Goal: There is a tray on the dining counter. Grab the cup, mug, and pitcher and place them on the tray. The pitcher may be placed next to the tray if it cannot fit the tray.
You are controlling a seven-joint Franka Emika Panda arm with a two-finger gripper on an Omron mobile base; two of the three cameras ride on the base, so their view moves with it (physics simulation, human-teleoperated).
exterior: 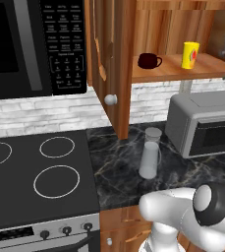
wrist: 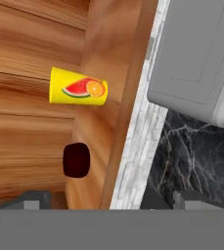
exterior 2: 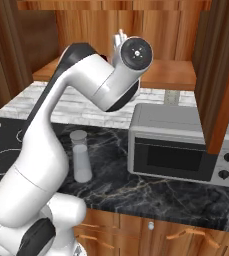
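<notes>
- On the left, we saw the stove [exterior: 35, 172] flush against the black marble surface [exterior: 119, 172], with the microwave [exterior: 15, 44] hung above it.
- The mug [exterior: 148, 61] sat on the wooden shelf [exterior: 163, 71], handle toward the cup [exterior: 190, 54], which stood near it along the same shelf; neither had been taken.
- The pitcher [exterior: 150, 153] stood upright on the surface below, just beside the toaster oven [exterior: 202, 125].
- We judged the end effector [wrist: 108, 200] was raised toward the shelf so it could reach a vessel; its jaws were spread wide and held nothing.
- The tray lay outside our pictures, so carrying would call for driving.
</notes>
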